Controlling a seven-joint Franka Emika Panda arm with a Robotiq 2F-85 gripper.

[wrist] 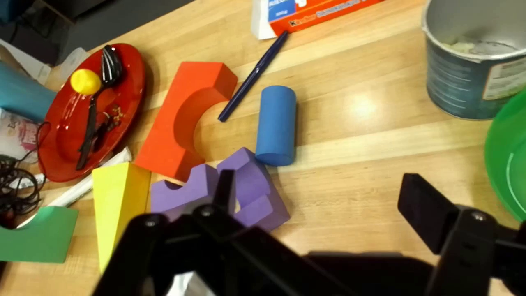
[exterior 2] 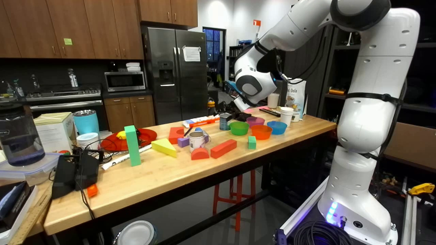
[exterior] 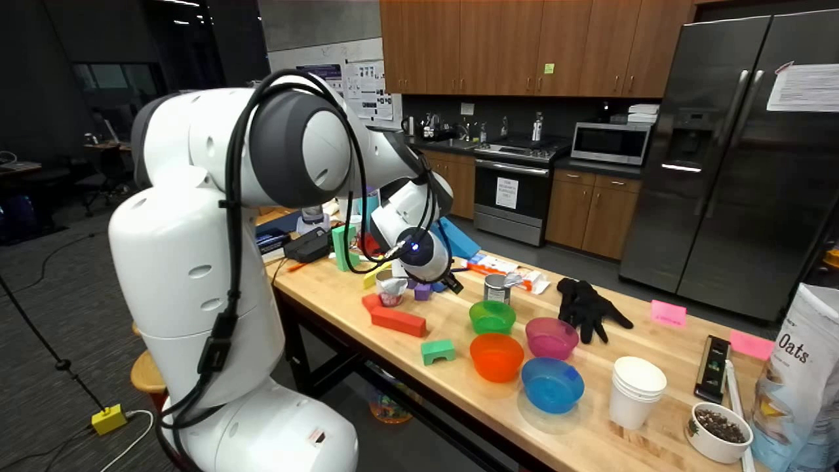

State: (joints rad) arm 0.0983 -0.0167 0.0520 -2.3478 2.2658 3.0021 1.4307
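Spread wide and clasping nothing, the gripper (wrist: 322, 199) hangs above the wooden table (wrist: 349, 172). In the wrist view one black finger (wrist: 225, 189) covers part of a notched purple block (wrist: 187, 193) and part of a second purple block (wrist: 259, 181) just beside it; whether it touches either cannot be told.

Both are matte and evenly coloured. The notched purple block has a rounded scoop cut into its upper edge, while the second purple block shows a curved hollow along its inner side and ends in sharp, flat corners. The finger hides where the two come closest. In both exterior views they sit near a printed cup (exterior 2: 196, 141).

Right by the second purple block lies a blue cylinder (wrist: 276, 123) on its side, smooth and plain, its near end a darker disc. Next comes a bright red arch block (wrist: 172, 119) with a wide semicircular bite, and a slim dark-blue pen (wrist: 254, 76) rests slantwise between it and the cylinder. A tapering yellow wedge (wrist: 117, 205) stands out near the red plate (wrist: 61, 152), which bears a black fork (wrist: 92, 115). Across from them, a metal can (wrist: 460, 86) is close to a glossy green bowl (wrist: 509, 152).
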